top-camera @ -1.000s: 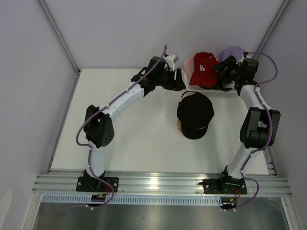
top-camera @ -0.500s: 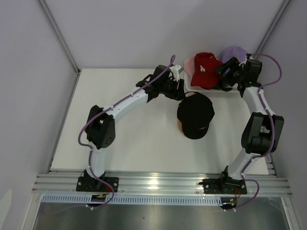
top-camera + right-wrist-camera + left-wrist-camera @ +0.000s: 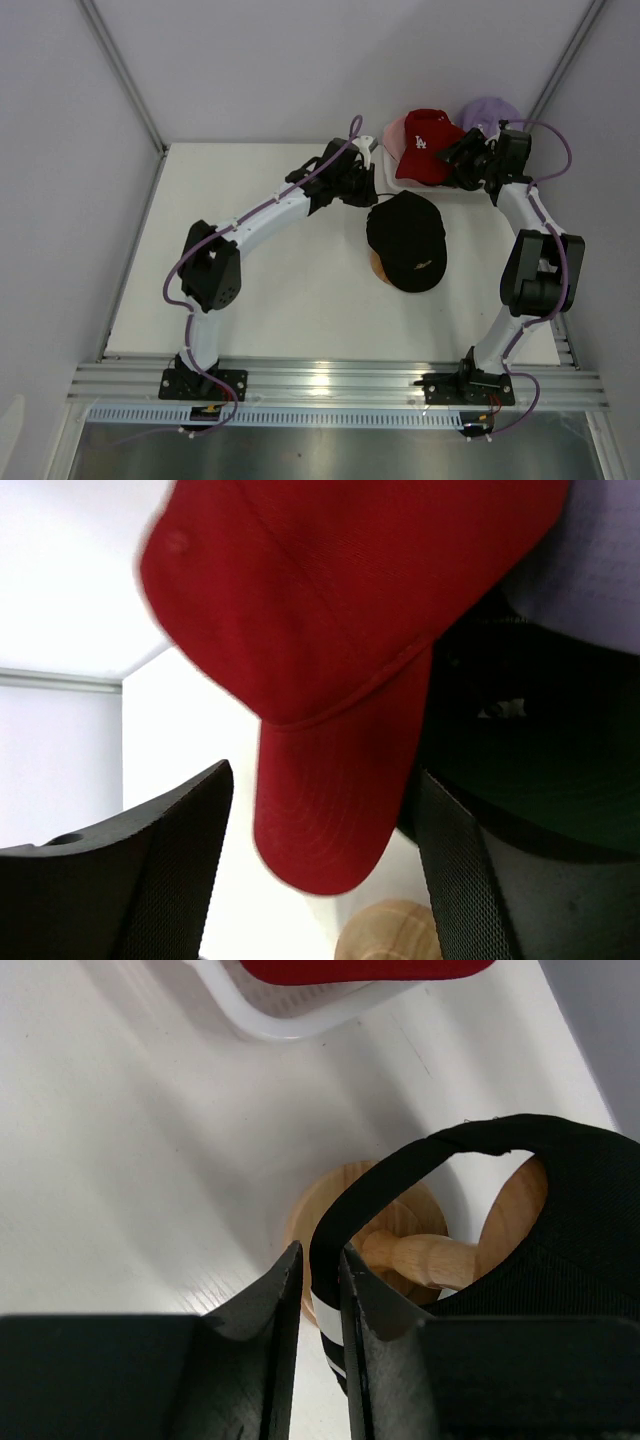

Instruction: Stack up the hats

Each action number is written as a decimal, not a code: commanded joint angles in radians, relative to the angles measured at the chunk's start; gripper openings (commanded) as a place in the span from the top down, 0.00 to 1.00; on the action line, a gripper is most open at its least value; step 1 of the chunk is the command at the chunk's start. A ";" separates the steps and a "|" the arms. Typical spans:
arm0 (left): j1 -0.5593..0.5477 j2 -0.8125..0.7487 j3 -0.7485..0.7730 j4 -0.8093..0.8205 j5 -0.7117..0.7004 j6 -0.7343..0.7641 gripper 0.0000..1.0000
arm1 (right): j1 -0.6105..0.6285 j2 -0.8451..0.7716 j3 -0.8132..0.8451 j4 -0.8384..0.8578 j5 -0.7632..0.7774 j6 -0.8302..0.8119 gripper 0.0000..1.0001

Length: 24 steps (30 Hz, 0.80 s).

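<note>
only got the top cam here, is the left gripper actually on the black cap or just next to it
observer: it's on it. In the left wrist view, the left gripper pinches the rear band of the black cap between its fingers.
operator: whats under the cap there
observer: the wooden stand. Its round base, stem and part of the dome show beneath the cap's rear edge.
operator: and the right one, holding anything
observer: no. In the right wrist view, the right gripper has its jaws wide apart, and the brim of the red cap hangs in the gap, not clamped.
</note>
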 commanded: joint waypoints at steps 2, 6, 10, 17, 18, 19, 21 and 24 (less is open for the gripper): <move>-0.001 0.017 0.057 -0.075 -0.085 -0.075 0.80 | 0.014 0.047 0.042 0.033 0.015 -0.014 0.27; -0.001 0.043 0.076 -0.135 -0.071 -0.107 0.83 | 0.014 0.069 0.049 0.025 0.036 -0.028 0.28; -0.001 0.041 0.041 -0.129 -0.039 -0.135 0.84 | 0.012 0.069 0.050 0.042 0.040 -0.019 0.40; -0.001 0.018 -0.042 -0.102 0.025 -0.173 0.83 | 0.012 0.052 0.071 0.126 0.011 0.016 0.79; -0.001 0.012 -0.051 -0.095 0.027 -0.173 0.82 | 0.012 0.049 0.077 0.131 0.000 0.024 0.84; -0.001 0.004 -0.062 -0.092 0.027 -0.172 0.81 | 0.012 0.046 0.083 0.136 -0.006 0.032 0.93; -0.001 -0.014 -0.075 -0.089 0.025 -0.169 0.80 | 0.011 0.035 0.097 0.154 -0.038 0.056 1.00; -0.001 -0.031 -0.093 -0.086 0.027 -0.172 0.75 | 0.008 0.037 0.132 0.211 -0.116 0.133 1.00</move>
